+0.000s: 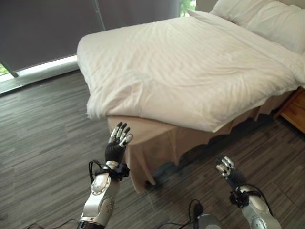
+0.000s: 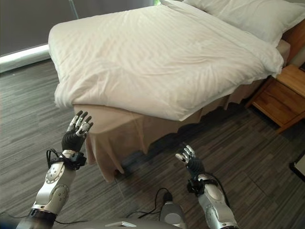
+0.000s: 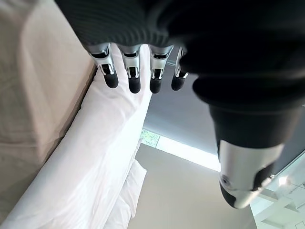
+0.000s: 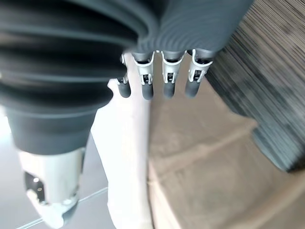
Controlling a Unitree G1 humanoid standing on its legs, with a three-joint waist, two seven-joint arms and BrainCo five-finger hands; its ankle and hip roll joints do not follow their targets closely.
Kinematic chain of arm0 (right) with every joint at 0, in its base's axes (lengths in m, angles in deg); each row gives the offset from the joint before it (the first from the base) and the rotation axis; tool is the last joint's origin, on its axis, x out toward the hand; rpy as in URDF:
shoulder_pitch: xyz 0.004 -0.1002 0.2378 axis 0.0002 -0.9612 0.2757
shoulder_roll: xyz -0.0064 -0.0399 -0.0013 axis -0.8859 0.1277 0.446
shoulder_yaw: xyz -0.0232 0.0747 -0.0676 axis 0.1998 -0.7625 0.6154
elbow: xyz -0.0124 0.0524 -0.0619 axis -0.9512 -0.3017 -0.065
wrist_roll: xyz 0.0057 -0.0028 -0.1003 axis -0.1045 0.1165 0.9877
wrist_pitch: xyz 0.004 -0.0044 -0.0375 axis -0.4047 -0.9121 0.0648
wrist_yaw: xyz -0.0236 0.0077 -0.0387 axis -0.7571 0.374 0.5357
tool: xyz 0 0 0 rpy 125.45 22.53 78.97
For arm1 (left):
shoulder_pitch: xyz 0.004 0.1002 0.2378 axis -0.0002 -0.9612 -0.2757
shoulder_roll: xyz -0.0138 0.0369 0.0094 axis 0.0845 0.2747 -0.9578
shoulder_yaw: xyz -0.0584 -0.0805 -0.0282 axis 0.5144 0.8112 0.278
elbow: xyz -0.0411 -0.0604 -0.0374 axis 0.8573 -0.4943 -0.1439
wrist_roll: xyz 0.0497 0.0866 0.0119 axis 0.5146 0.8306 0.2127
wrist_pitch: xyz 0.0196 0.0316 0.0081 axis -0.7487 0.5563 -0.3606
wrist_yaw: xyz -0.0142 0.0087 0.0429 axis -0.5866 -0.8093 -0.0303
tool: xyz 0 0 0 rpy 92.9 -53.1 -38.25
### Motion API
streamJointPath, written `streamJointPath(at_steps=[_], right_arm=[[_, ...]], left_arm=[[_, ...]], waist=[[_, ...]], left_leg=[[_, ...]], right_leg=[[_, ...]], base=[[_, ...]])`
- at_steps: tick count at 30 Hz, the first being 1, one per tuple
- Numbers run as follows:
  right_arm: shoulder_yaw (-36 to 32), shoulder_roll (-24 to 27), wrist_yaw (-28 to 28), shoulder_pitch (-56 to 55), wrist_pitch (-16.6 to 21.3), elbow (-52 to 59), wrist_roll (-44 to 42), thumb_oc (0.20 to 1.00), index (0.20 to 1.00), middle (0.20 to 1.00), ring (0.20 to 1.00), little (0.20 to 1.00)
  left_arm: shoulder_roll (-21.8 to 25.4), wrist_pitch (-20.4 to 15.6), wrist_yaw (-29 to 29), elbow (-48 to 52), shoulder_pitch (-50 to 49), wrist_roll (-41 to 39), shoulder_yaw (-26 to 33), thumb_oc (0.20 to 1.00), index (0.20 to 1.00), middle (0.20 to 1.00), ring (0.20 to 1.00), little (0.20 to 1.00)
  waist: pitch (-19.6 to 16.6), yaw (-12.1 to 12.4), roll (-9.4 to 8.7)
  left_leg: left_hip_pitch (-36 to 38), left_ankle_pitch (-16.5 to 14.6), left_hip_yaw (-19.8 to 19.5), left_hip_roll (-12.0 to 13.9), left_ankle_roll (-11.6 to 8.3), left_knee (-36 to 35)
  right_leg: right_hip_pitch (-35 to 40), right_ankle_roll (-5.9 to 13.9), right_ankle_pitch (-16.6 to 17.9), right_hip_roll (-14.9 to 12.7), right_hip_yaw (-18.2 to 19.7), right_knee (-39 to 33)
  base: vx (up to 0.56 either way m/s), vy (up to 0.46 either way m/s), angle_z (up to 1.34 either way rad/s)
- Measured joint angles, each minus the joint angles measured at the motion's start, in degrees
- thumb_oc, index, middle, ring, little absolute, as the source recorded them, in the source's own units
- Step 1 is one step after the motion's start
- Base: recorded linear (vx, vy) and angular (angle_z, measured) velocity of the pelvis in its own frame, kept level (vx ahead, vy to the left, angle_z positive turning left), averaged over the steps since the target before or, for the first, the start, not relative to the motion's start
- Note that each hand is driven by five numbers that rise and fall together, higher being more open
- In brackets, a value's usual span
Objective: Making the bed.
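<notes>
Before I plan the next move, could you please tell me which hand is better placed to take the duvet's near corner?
Probably the left. The left hand is open, raised just below the duvet corner that overhangs the bed skirt. The right hand is open too, but lower, over the floor.

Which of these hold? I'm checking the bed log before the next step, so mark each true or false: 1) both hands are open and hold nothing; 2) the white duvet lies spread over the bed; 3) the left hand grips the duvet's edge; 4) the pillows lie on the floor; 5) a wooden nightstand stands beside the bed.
1) True: the left hand and the right hand have straight fingers and hold nothing.
2) True: the duvet covers the bed.
3) False: it hangs apart, near the beige bed skirt at the corner.
4) False: the pillows lie at the bed's head.
5) True: the nightstand.
</notes>
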Motion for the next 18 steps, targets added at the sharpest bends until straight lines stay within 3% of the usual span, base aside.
streamJointPath(at_steps=[4,5,6,7,8,9,10,11,12,13,15,16,17,18], right_arm=[[1.64,0.77,-0.25,0.18,-0.04,0.00,-0.12,1.000,1.000,1.000,1.000,1.000],[2.10,0.41,-0.31,1.26,-0.02,-2.08,-0.10,1.000,1.000,1.000,1.000,1.000],[2.16,0.42,-0.14,1.24,-0.25,-2.59,-0.10,1.000,1.000,1.000,1.000,1.000],[2.22,0.96,-0.15,0.93,-0.25,-2.17,-0.10,1.000,1.000,1.000,1.000,1.000],[2.11,1.50,-0.22,0.85,-0.09,-1.75,-0.11,1.000,1.000,1.000,1.000,1.000],[1.99,1.96,-0.22,0.85,0.11,-1.70,-0.10,1.000,1.000,1.000,1.000,1.000],[2.02,2.51,-0.29,0.88,0.08,-1.70,-0.05,1.000,1.000,1.000,1.000,1.000],[1.92,4.93,-0.37,0.66,0.14,-1.43,0.00,1.000,1.000,1.000,1.000,1.000],[1.09,4.91,-0.98,1.14,-0.06,-2.67,0.26,1.000,1.000,1.000,1.000,1.000],[1.13,2.96,-0.94,0.27,-0.42,-3.10,0.39,1.000,1.000,1.000,1.000,1.000],[0.31,1.81,-1.49,-2.15,-0.39,-2.75,0.46,1.000,1.000,1.000,1.000,1.000],[-0.97,1.36,-1.51,-2.66,-0.26,-2.06,0.46,1.000,1.000,1.000,1.000,1.000],[-1.30,1.66,-1.55,-2.64,-0.15,-1.86,0.47,1.000,1.000,1.000,1.000,1.000],[-2.16,2.88,-1.86,-2.65,0.01,-1.31,0.48,1.000,1.000,1.000,1.000,1.000]], left_arm=[[-0.14,0.00,-0.48,0.08,0.01,-0.16,0.54,1.000,1.000,1.000,1.000,1.000],[0.51,-0.06,-0.47,-0.46,0.94,-0.16,1.13,1.000,1.000,1.000,1.000,1.000],[0.57,-0.02,-0.36,-1.26,1.47,-0.17,0.99,1.000,1.000,1.000,1.000,1.000],[0.24,-0.03,-0.26,-1.41,1.18,-0.17,0.95,1.000,1.000,1.000,1.000,1.000],[-0.08,-0.04,-0.26,-1.40,0.53,-0.17,0.99,1.000,1.000,1.000,1.000,1.000],[-0.07,-0.05,-0.25,-1.40,0.21,-0.16,1.01,1.000,1.000,1.000,1.000,1.000],[-0.11,-0.04,-0.28,-1.45,0.28,-0.16,0.98,1.000,1.000,1.000,1.000,1.000],[-1.59,-0.11,-0.26,-1.69,0.14,-0.13,1.12,1.000,1.000,1.000,1.000,1.000],[-1.26,-0.46,-0.31,-1.20,0.35,-0.10,1.27,1.000,1.000,1.000,1.000,1.000],[0.44,-0.46,-0.28,-1.09,0.18,-0.09,1.65,1.000,1.000,1.000,1.000,1.000],[0.99,-0.08,-0.06,-1.08,-0.26,0.14,1.67,1.000,1.000,1.000,1.000,1.000],[1.75,-0.09,-0.06,-1.02,-0.25,0.44,1.72,1.000,1.000,1.000,1.000,1.000],[1.74,-0.06,-0.05,-1.03,-0.20,0.81,1.73,1.000,1.000,1.000,1.000,1.000],[1.55,-0.04,-0.07,-0.50,-0.14,1.87,1.66,1.000,1.000,1.000,1.000,1.000]], waist=[[-0.28,1.56,-0.54],[0.89,2.36,-2.92],[1.49,3.31,-4.31],[1.55,4.11,-5.34],[1.36,4.92,-5.59],[1.35,4.65,-5.38],[1.33,4.00,-4.74],[0.86,3.77,0.50],[1.58,4.67,2.41],[1.42,4.86,-0.59],[1.16,3.28,-3.14],[1.00,3.43,-3.19],[1.01,3.39,-2.40],[0.80,3.29,1.39]], left_leg=[[-0.23,-0.27,-0.43,2.34,0.76,2.33],[-4.23,-0.28,-2.97,2.45,0.21,11.86],[-6.47,1.10,-5.88,1.79,0.05,17.37],[-9.49,1.16,-11.50,0.00,-0.83,21.84],[-10.08,0.68,-16.79,-2.47,-1.78,19.82],[-10.50,0.81,-17.91,-2.94,-1.92,16.57],[-11.27,1.46,-17.78,-2.84,-0.86,13.49],[-12.31,0.29,-17.86,-0.13,1.91,5.41],[-12.20,2.57,-17.85,1.78,-1.19,4.37],[-11.69,1.35,-17.71,-0.24,-0.89,3.92],[-11.01,2.80,-17.72,-2.39,-1.53,4.19],[-10.30,3.29,-17.26,-4.71,-0.91,5.15],[-9.86,3.18,-17.24,-4.55,-0.63,4.91],[-7.88,2.86,-17.22,-2.54,-0.07,2.57]], right_leg=[[1.20,-1.88,0.78,2.70,0.89,-3.46],[0.60,-3.79,-0.48,2.00,1.42,-1.63],[1.29,-4.21,-0.40,1.34,2.69,-2.05],[2.27,-5.28,0.02,0.60,4.38,-3.56],[2.72,-5.87,0.45,0.02,5.33,-4.79],[2.89,-5.58,0.29,-0.18,5.23,-5.69],[3.14,-5.39,0.28,-0.11,5.05,-6.60],[2.87,-1.82,-1.64,3.13,4.69,-6.17],[-2.53,-3.31,-5.87,4.50,5.03,9.05],[-5.21,-4.60,-9.78,2.55,6.33,14.94],[-5.25,-4.29,-10.60,0.98,6.52,13.33],[-4.73,-3.32,-10.00,0.76,7.43,9.29],[-3.85,-2.56,-9.47,1.18,7.11,7.37],[-2.40,-1.42,-8.84,3.63,6.00,4.54]], base=[[-0.01,-0.152,-0.26],[0.02,-0.063,-0.21],[0.04,-0.037,-0.34],[0.07,-0.008,-0.50],[0.09,0.009,-0.51],[0.14,0.025,-0.35],[0.19,0.037,-0.31],[0.15,0.033,-0.51],[0.17,0.065,-0.59],[0.08,0.049,-0.18],[0.12,0.111,0.06],[0.16,0.163,-0.31],[0.12,0.117,-0.49],[0.09,0.066,-0.51]])
